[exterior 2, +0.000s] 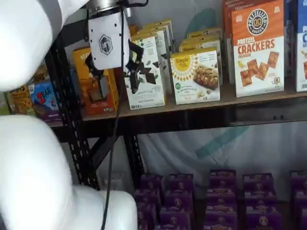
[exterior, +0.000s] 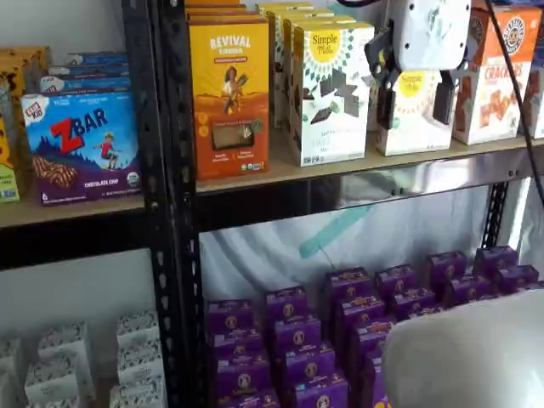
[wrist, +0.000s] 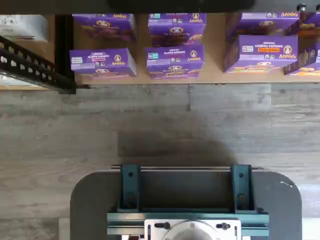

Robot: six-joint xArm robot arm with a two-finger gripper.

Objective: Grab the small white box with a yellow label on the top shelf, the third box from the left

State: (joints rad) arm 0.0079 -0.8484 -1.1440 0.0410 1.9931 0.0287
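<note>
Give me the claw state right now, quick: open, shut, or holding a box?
Claw: open, fingers apart with a plain gap in both shelf views, holding nothing; in a shelf view it hangs in front of the small white box.

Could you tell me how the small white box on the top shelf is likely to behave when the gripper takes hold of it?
The small white box looks like a thin cardboard carton, so probably light and somewhat crushable under a hard squeeze. It stands upright on a narrow base on the top shelf, so a push may tip it backward. The gripper stands open, apart from it.
</note>
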